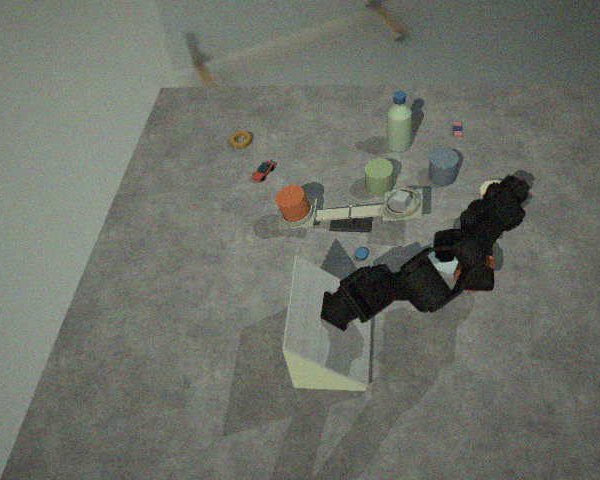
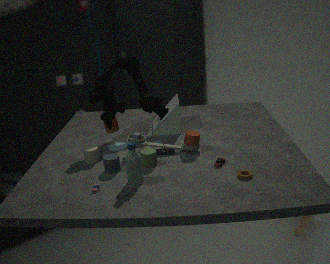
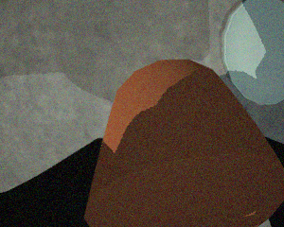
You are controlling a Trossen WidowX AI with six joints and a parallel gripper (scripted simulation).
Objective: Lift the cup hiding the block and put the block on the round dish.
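No readable text, label, brand, number or sign shows in any view, whether on the objects around the tool, on the grey table top [image 1: 186, 310], or on the dark wall behind.

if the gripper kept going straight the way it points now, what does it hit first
Probably the table. The gripper, shut on the orange cup, points down at bare grey surface; the round dish lies off to one side. Depth is hard to judge.
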